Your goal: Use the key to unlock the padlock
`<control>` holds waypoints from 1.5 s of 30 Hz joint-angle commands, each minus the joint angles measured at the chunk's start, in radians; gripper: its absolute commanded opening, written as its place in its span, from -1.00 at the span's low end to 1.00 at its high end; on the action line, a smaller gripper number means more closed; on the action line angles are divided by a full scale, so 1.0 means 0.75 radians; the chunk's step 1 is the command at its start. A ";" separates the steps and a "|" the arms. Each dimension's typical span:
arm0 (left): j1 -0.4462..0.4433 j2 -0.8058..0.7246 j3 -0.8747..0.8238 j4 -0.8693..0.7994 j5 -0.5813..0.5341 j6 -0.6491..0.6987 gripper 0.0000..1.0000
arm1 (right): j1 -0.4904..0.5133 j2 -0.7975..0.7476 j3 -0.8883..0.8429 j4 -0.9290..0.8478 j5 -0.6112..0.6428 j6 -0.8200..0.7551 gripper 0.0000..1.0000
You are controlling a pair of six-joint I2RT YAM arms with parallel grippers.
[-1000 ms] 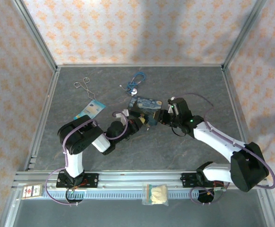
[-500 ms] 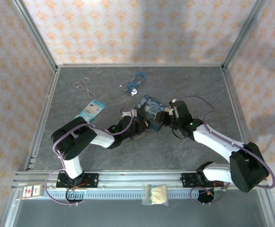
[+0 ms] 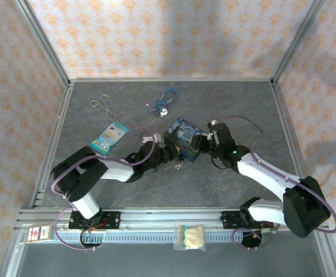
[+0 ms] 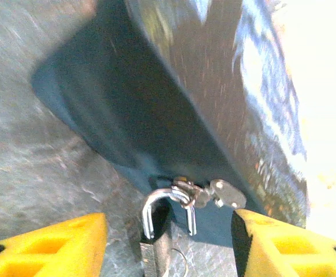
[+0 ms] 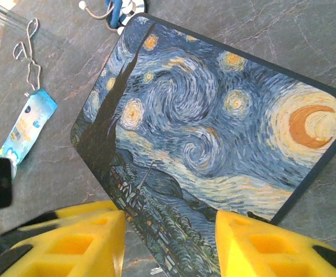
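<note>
Padlock (image 4: 155,254) hooks onto the edge of the blue painted box (image 5: 214,115), midway inside the left gripper (image 4: 168,231), its jaws spread (nothing pinched). Right gripper (image 5: 168,236), likewise spread, hovers above that box, likely to steady it.

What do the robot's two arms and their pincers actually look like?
The left arm and the right arm have glossy white tube-like links between chunky black rounded joints, with thin purple cables looping alongside. Each ends in two blocky bright yellow fingers with moulded hollows, as on the left gripper and the right gripper.
</note>
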 commanded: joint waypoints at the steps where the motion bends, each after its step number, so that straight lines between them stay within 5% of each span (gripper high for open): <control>1: 0.054 -0.101 -0.037 -0.062 -0.079 0.021 0.24 | 0.015 -0.030 0.014 -0.021 0.051 -0.027 -0.11; 9: 0.200 -0.203 -0.062 -0.116 -0.118 0.066 0.27 | 0.326 0.052 0.174 -0.172 0.293 -0.065 -0.13; 17: 0.337 -0.291 -0.100 -0.085 -0.134 0.085 0.29 | 0.632 0.515 0.509 -0.513 0.576 0.048 -0.11; 22: 0.377 -0.359 -0.137 -0.083 -0.159 0.108 0.38 | 0.685 0.791 0.762 -0.762 0.772 0.062 0.03; 30: 0.430 -0.455 -0.257 -0.079 -0.200 0.100 0.87 | 0.693 0.989 0.887 -0.938 0.937 0.093 0.02; 45: 0.460 -0.414 -0.266 -0.018 -0.132 0.084 0.89 | 0.694 1.114 0.913 -0.989 1.090 0.047 -0.11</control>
